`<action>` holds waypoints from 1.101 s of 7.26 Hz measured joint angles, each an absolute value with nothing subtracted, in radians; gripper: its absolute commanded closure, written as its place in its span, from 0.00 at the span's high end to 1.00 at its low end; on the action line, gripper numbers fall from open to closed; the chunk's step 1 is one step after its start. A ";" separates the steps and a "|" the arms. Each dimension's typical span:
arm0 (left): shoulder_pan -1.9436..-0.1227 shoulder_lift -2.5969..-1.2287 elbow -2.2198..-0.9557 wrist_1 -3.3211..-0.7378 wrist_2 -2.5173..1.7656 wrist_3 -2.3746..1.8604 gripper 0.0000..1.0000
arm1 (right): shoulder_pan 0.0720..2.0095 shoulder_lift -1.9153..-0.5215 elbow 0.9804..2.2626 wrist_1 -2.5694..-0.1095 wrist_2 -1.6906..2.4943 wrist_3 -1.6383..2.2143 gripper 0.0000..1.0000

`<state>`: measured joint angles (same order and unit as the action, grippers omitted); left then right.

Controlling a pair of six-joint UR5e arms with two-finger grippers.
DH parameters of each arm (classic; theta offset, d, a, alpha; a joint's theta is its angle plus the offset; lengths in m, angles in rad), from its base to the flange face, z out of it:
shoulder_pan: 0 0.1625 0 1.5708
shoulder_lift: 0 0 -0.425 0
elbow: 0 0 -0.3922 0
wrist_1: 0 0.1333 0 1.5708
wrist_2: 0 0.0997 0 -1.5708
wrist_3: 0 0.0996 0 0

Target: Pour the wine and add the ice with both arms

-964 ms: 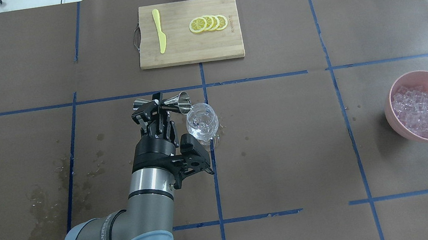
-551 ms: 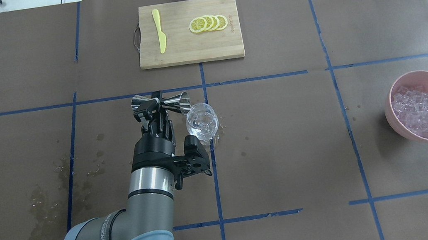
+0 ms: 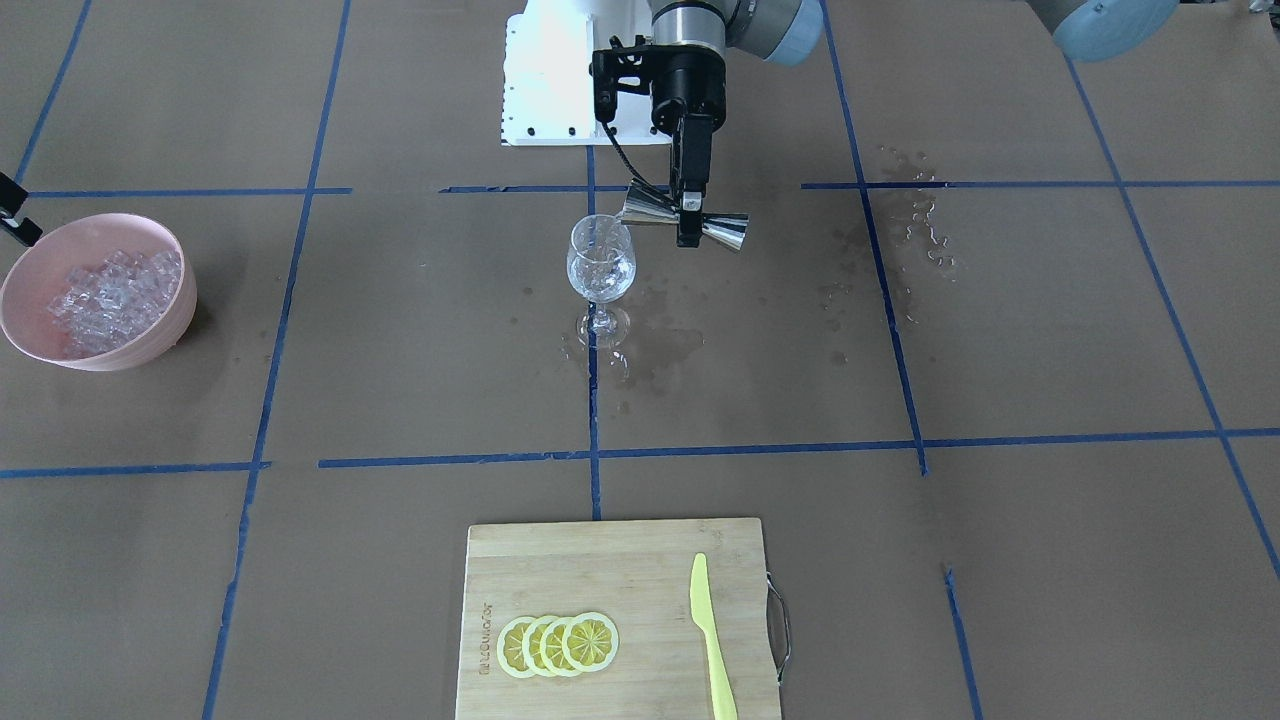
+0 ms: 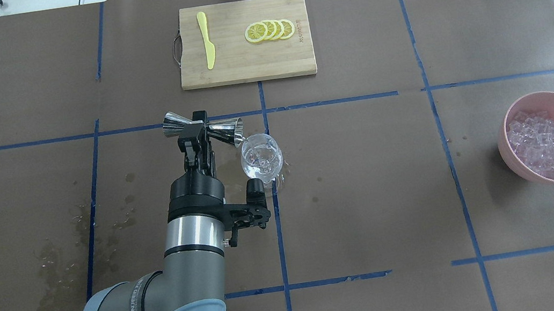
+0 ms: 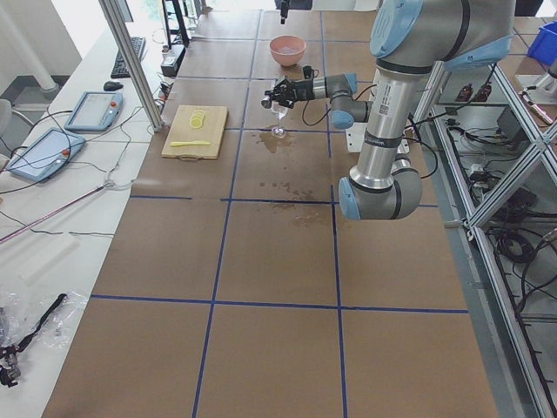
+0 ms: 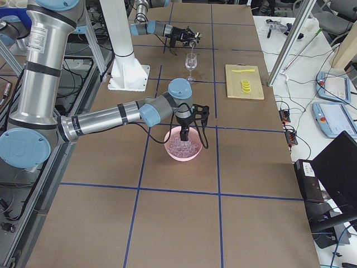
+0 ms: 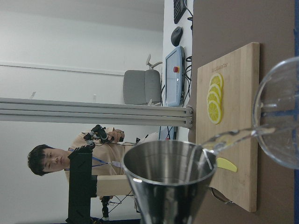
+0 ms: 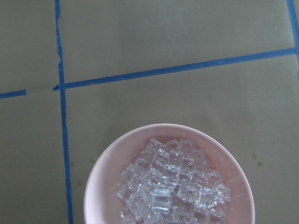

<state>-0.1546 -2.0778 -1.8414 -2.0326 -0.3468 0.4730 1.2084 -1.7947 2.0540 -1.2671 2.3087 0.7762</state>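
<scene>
Wine point(image 7: 233, 137) pours from the tipped jigger point(image 4: 224, 129) into the glass point(image 4: 261, 159) at its right, seen from above; the left gripper point(image 4: 200, 126) pinches the jigger's middle.

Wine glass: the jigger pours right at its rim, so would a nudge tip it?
Probably tippy: the wine glass has a wide bowl on a thin stem and small foot. Likely fragile, being thin clear glass. Wet paper beneath may let it slide.

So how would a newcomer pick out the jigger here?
Start at the wooden cutting board and come toward the robot to the wine glass. The jigger is held sideways at the glass's rim by the left gripper. It is the only shiny metal double cone on the table.
</scene>
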 measured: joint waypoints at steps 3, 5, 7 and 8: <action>-0.153 -2.080 -1.842 -2.038 -0.344 0.494 0.00 | 1.208 -1.795 2.054 -1.267 2.309 0.776 1.00; -0.153 -2.078 -1.844 -2.070 -0.344 0.433 0.00 | 1.207 -1.793 2.054 -1.267 2.309 0.775 1.00; -0.154 -2.066 -1.845 -2.110 -0.345 0.279 0.00 | 1.207 -1.790 2.055 -1.267 2.309 0.775 1.00; -0.156 -2.053 -1.846 -2.129 -0.346 0.201 0.00 | 1.207 -1.788 2.055 -1.267 2.308 0.775 1.00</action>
<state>-0.1561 -2.0526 -1.8462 -2.1290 -0.3460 0.2008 1.2072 -1.7877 2.0550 -1.2671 2.3084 0.7747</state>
